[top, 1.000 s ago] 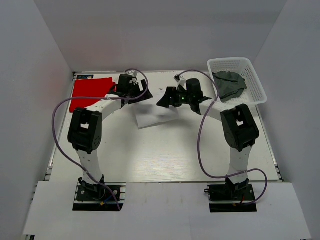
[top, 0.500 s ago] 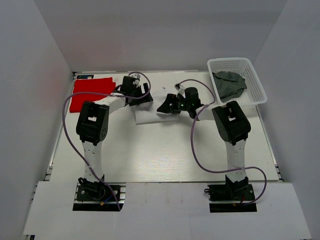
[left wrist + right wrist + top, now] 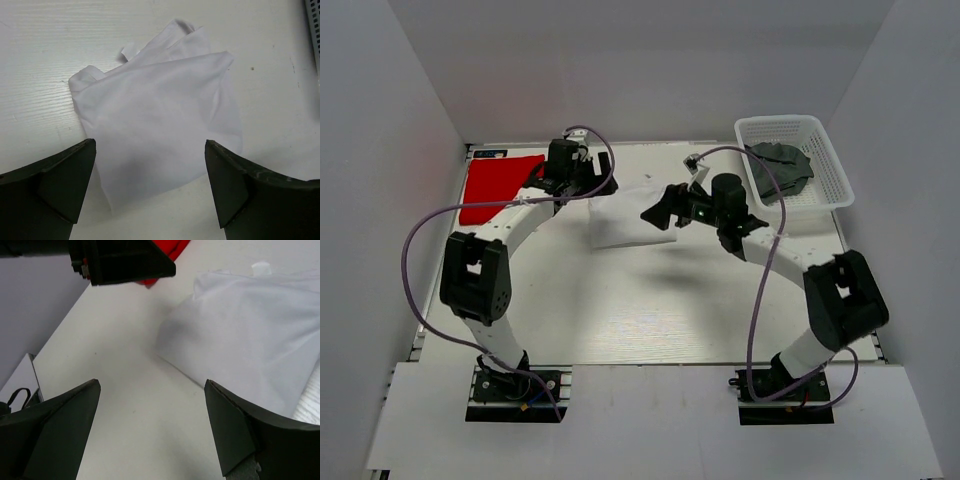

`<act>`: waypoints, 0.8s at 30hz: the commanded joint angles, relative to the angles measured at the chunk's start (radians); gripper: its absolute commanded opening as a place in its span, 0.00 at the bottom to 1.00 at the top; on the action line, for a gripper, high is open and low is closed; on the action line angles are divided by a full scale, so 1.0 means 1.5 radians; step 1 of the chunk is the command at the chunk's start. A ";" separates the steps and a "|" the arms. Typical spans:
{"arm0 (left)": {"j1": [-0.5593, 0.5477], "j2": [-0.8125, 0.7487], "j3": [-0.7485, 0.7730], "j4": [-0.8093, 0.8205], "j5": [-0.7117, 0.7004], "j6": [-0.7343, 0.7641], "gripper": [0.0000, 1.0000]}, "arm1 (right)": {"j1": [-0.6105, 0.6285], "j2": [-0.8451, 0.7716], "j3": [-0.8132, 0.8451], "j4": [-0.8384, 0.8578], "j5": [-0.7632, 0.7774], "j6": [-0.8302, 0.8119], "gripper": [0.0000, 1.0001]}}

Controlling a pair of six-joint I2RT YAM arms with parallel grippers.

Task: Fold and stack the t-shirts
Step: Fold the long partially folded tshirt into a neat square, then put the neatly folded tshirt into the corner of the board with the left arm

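White tee (image 3: pixel 620 225): mid-table, loosely folded, lies btwn both arms.
L gripper (image 3: pixel 572 188): jaws wide, empty; tee dead ahead, 12 o'clock.
R gripper (image 3: pixel 663 208): jaws wide, empty; tee at 2 o'clock.
Nearer arm: approx equal.

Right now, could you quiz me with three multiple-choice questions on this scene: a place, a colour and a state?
1. Where is the dark grey-green cloth t-shirt? A in the white plastic lattice basket; B on the floor; C hanging from a hook.
2. What colour is the soft cloth t-shirt nearest the jaws? A red; B white; C blue.
3. Both pairs of jaws are: A clamped on cloth; B open, empty; C out of sight.
Answers: A, it lies in the basket. B, the bright red cloth t-shirt lies farther left. B, both wrist views show wide, empty gaps.
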 commanded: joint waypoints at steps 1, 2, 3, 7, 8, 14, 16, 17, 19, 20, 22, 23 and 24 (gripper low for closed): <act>0.010 -0.030 -0.045 -0.038 -0.024 -0.009 1.00 | 0.010 -0.051 -0.062 -0.015 0.067 -0.023 0.90; 0.010 -0.036 -0.053 -0.038 -0.033 -0.009 1.00 | 0.011 -0.060 -0.068 -0.029 0.086 -0.023 0.90; 0.010 -0.036 -0.054 -0.038 -0.055 -0.009 1.00 | 0.013 -0.086 -0.081 -0.045 0.112 -0.029 0.90; 0.010 0.014 -0.025 -0.087 -0.071 -0.009 1.00 | 0.012 -0.121 -0.097 -0.097 0.163 -0.034 0.90; 0.010 0.024 -0.019 -0.093 -0.071 -0.009 1.00 | 0.012 -0.138 -0.099 -0.104 0.171 -0.034 0.90; 0.010 0.087 0.004 -0.105 -0.069 -0.025 0.91 | 0.010 -0.160 -0.117 -0.151 0.229 -0.033 0.90; 0.010 0.120 0.022 -0.105 -0.047 -0.031 0.83 | 0.007 -0.155 -0.120 -0.161 0.243 -0.035 0.90; 0.010 0.128 0.022 -0.105 -0.046 -0.031 0.74 | 0.008 -0.153 -0.121 -0.166 0.244 -0.034 0.90; 0.003 0.147 0.022 -0.105 -0.060 -0.031 0.68 | 0.009 -0.153 -0.128 -0.172 0.246 -0.034 0.90; 0.003 0.154 0.022 -0.105 -0.070 -0.031 0.61 | 0.008 -0.153 -0.134 -0.171 0.247 -0.034 0.90; -0.003 0.171 0.040 -0.124 -0.086 -0.031 0.56 | 0.009 -0.159 -0.140 -0.170 0.254 -0.034 0.90; -0.003 0.185 0.041 -0.132 -0.086 -0.031 0.52 | 0.006 -0.164 -0.142 -0.171 0.257 -0.036 0.90; -0.003 0.185 0.048 -0.132 -0.086 -0.031 0.46 | 0.007 -0.167 -0.144 -0.171 0.269 -0.038 0.90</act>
